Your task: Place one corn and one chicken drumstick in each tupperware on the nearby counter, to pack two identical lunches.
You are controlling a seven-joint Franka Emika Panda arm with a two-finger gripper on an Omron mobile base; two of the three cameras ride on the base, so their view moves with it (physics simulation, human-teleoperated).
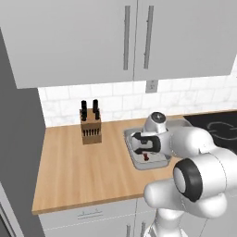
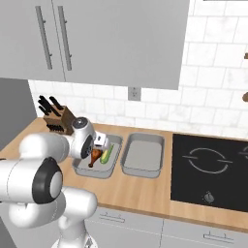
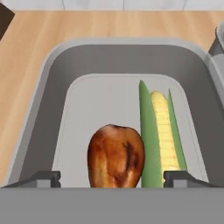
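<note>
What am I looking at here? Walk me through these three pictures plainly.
A white robot arm stands at a kitchen counter. Two pictures come from cameras behind it, left and right; the third looks down from its hand. On the counter sit a knife block, two grey tupperware containers and a black cooktop. The left tupperware holds a chicken drumstick and a corn; the right tupperware is empty. The end effector hovers open above the drumstick, holding nothing.
</note>
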